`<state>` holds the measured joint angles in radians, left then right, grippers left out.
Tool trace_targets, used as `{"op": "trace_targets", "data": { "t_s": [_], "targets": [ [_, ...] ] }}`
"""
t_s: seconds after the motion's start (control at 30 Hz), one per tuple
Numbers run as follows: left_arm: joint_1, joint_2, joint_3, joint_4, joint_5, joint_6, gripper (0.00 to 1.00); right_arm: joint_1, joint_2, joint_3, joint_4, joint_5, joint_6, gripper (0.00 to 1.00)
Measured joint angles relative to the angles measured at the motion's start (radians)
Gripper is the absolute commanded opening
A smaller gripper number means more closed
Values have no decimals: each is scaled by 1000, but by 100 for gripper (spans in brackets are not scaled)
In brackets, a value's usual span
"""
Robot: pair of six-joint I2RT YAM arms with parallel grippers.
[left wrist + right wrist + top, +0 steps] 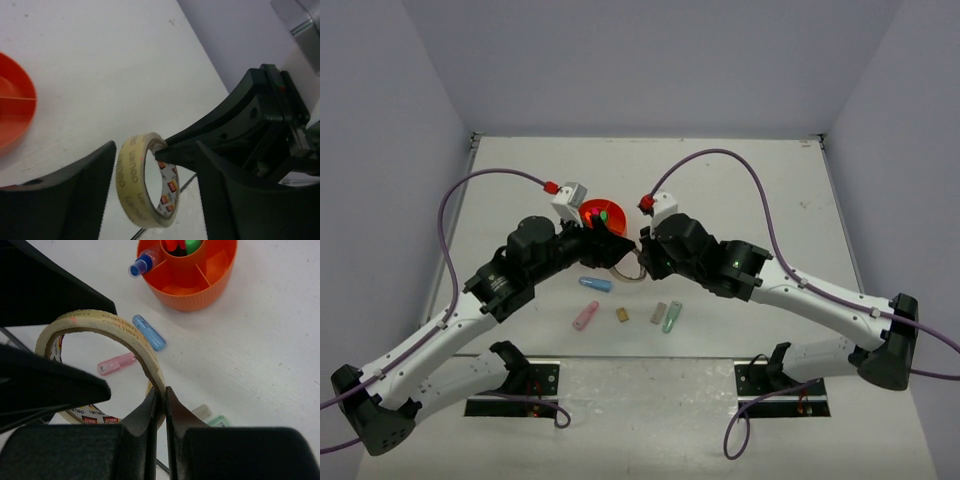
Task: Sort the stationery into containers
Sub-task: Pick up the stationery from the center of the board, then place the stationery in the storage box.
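White table (520,180), pale grey walls (650,60).

Top view: 2 arms meet mid-table, with 1 organiser (584,214) just behind the tips. A green highlighter (605,213) shows in its centre well. 1 tape (628,276) sits between left gripper (617,258) and right gripper (640,260), mostly hidden by them. Can't read either grip from here. 5 loose pieces lie nearer the bases in a rough row: blue capsule (595,284), pink capsule (585,316), tan block (623,315), grey block (658,313), green capsule (672,317). Grey block and green capsule are just beside each other, the rest apart.

Left wrist: the tape is held up on edge in the gap between the left fingers (60,200). Those are spread wide. One side of the ring is right at a finger, contact unclear. The right gripper's tips are clamped on the ring's wall at its upper edge. The organiser is at the frame's left edge, well apart from the tape.

Right wrist: the right fingers (145,415) are nearly closed, pinching the tape's wall, and the ring extends up-left from the tips. The black left fingers flank the ring. The organiser is beyond it, with 1 blue highlighter (141,264) leaning in an outer compartment, and 1 orange highlighter (172,245) and the green one in the well. 4 pieces are on the table past the ring: blue, pink and green capsules, grey block.
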<state>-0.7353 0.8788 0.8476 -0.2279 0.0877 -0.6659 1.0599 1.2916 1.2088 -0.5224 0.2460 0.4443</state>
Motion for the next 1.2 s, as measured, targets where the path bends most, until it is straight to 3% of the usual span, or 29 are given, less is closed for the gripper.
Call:
{"op": "trace_targets", "data": {
  "t_s": [0.13, 0.23, 0.27, 0.4, 0.43, 0.63, 0.73, 0.83, 0.97, 1.2],
  "targets": [
    [7, 1, -3, 52, 46, -16, 4, 11, -28, 1, -4, 6, 3, 0],
    [10, 1, -5, 68, 57, -30, 0, 11, -36, 1, -5, 21, 5, 2],
    [10, -1, -5, 67, 56, -30, 0, 13, -36, 1, -5, 27, 5, 13],
    [7, -5, 5, 44, 26, -14, 0, 14, -36, 1, -2, 46, 12, 89],
    [7, -5, 15, 30, 9, -4, 0, 14, -36, 1, -2, 57, 19, 98],
    [6, 144, 250, -126, -185, 208, 0, -12, -86, -63, -8, 167, 47, 99],
    [28, 252, 350, -112, -249, 378, 0, -58, -164, -131, -30, 194, 62, 99],
    [97, 289, 333, -43, -250, 560, 0, -89, -260, -193, -40, 209, 73, 99],
    [211, 357, 341, 51, -172, 770, 0, -91, -362, -250, -45, 208, 77, 99],
    [452, 568, 428, 117, 258, 946, 0, -92, -541, -372, -28, 119, 75, 99]
  ]
}}
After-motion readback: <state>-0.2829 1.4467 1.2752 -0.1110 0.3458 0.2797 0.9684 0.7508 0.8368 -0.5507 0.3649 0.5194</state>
